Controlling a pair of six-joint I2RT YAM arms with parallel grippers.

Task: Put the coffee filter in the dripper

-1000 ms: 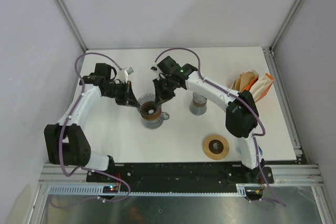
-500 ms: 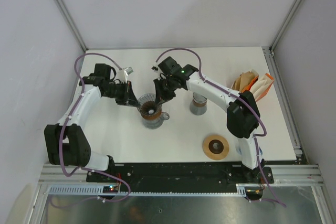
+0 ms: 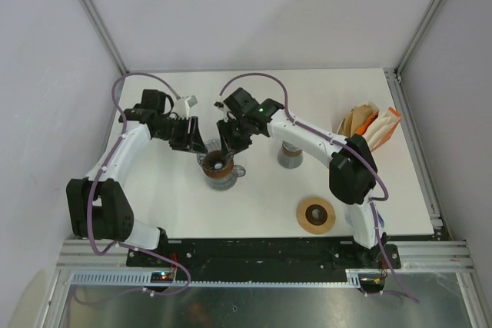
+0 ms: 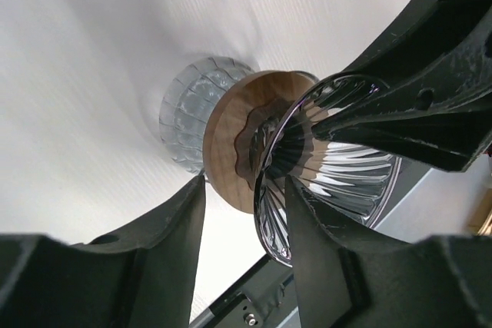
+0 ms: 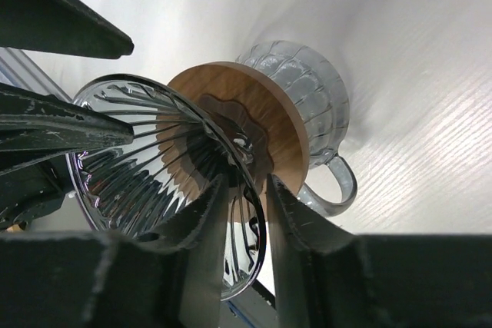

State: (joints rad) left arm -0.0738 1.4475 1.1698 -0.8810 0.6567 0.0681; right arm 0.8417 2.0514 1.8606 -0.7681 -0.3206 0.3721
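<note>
Both jaws stand spread astride the dripper (image 3: 216,160) rim; the flimsy-looking paper coffee filter (image 3: 358,121), right of it, wants edge-pinching.

Both arms angled inward, left gripper (image 3: 198,140) and right gripper (image 3: 225,142) nearly tip to tip, jaws apart.

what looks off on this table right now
The glass dripper holds no filter, yet the left gripper and right gripper both straddle its rim with jaws apart. The filters lie fanned out of their pack, far right. Nothing looks spilled or broken.
</note>
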